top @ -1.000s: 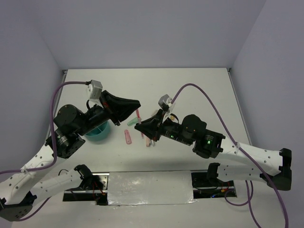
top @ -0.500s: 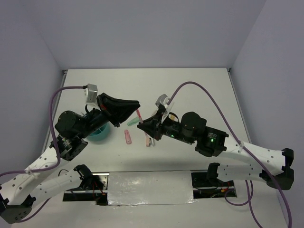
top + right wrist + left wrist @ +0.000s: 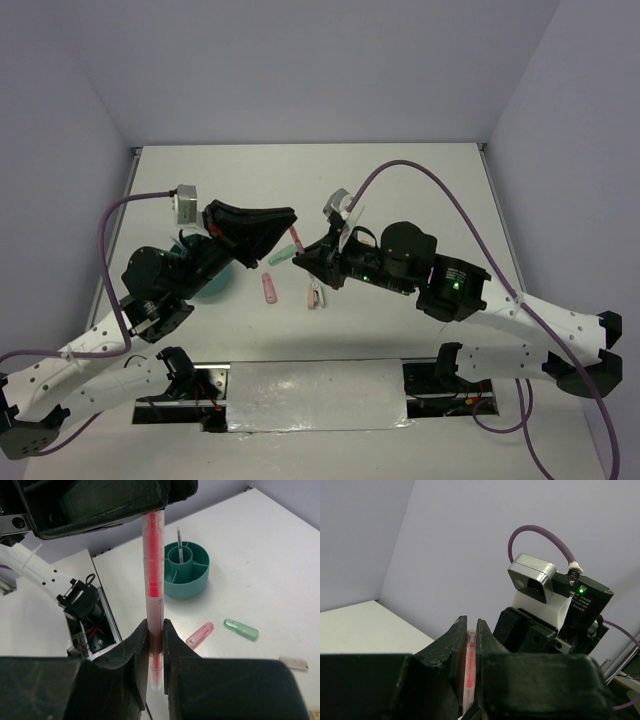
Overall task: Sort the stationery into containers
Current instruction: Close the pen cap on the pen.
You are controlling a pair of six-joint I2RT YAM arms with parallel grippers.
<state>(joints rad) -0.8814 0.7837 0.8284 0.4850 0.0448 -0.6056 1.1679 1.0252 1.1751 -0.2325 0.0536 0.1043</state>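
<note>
At frame centre the left gripper (image 3: 290,215) and right gripper (image 3: 297,257) are blocking passage, the thin pink pen (image 3: 152,580) bridging the 2. The upper table (image 3: 400,180) is lying open; the left arm (image 3: 160,272) is overhanging the teal organizer (image 3: 186,587).

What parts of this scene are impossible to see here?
Left wrist view: the left gripper's fingers hide part of the right gripper.
Right wrist view: the pen's upper end is buried inside the left gripper.
Top view: the left arm covers most of the teal organizer, hiding its compartments.
</note>
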